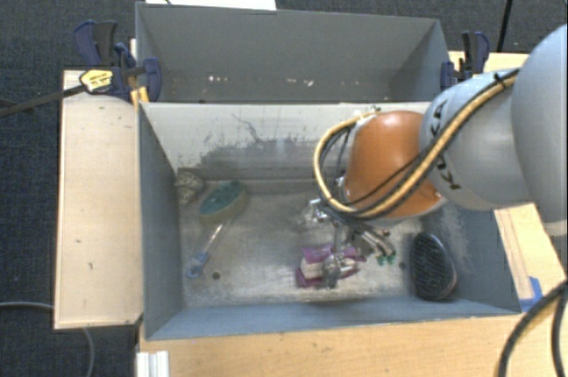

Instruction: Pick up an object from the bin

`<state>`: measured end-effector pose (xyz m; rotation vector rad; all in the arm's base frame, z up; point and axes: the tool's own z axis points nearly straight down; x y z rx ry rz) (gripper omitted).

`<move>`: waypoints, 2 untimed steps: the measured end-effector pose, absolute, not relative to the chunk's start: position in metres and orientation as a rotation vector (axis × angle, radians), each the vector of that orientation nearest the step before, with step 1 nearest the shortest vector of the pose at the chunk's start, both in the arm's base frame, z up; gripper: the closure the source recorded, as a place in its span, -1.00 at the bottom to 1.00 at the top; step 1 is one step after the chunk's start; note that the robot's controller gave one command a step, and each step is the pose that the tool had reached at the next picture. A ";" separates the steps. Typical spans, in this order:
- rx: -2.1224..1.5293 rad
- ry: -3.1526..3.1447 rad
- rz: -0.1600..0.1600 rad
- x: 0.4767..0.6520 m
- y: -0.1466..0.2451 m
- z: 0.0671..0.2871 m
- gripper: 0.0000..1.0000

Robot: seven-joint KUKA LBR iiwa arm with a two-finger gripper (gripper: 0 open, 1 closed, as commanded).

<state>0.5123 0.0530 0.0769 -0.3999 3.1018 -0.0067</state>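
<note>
Working the grasp at the front-middle floor of the grey metal bin [284, 56]. The gripper [334, 267] sits low against a small purple-and-white plastic item [311, 270]. I cannot tell whether it is wide or narrow, nor whether anything is held.

Judgement: centre over the purple body before closing, stay off the black oval ribbed brush [432, 265] nearby on the view's right, then lift straight up.

Pose: the arm enters from the view's right, and the orange wrist cover [390, 162] is pitched steeply downward. A teal oval disc [220, 198] lies well apart.
</note>
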 end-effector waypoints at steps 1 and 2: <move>-0.402 3.112 -0.004 0.510 0.054 0.077 1.00; -1.123 2.929 -0.002 0.503 0.040 0.204 1.00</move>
